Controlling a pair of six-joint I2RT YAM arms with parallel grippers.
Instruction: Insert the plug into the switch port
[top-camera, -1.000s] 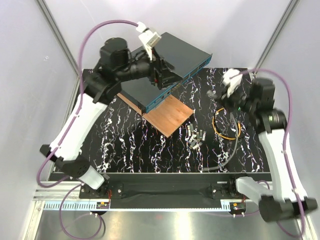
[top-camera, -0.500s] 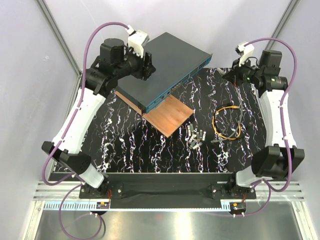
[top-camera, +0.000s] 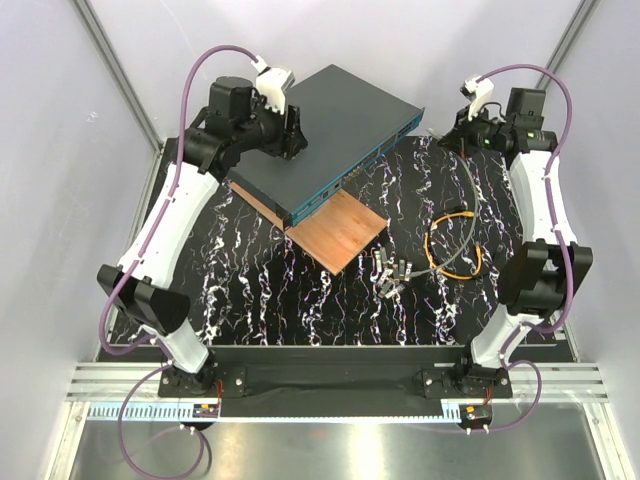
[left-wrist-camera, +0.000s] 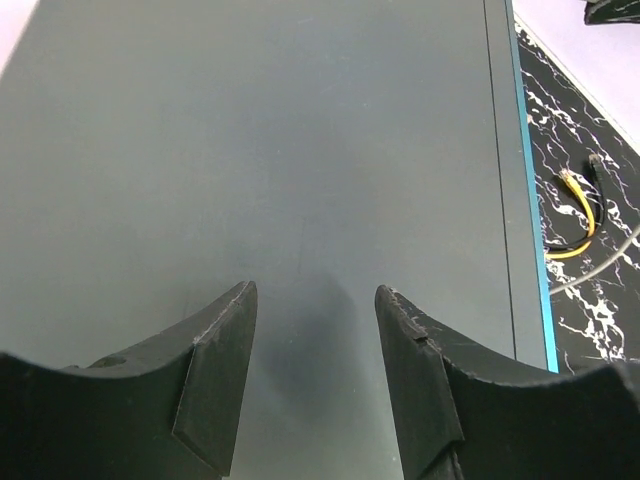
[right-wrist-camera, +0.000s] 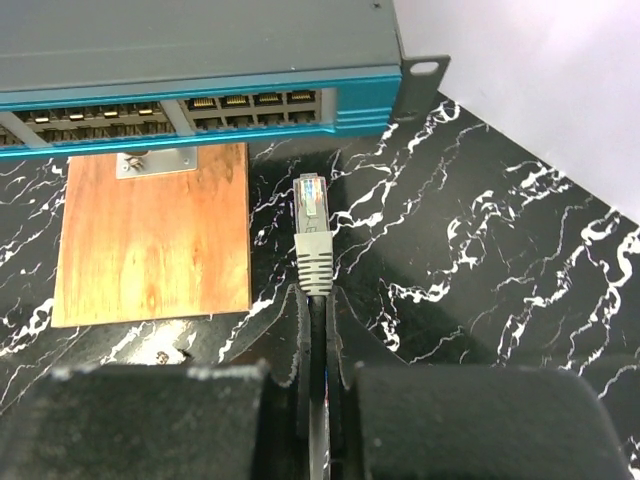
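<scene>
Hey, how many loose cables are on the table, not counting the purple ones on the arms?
3: an orange and a black cable coiled together at the table's right side, and a grey cable running from the right gripper toward that coil.

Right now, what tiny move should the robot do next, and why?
Probably ease the right tool straight forward. The plug it grips points at the end ports on the switch, but a strip of table shows between them, so the plug isn't in yet.
</scene>
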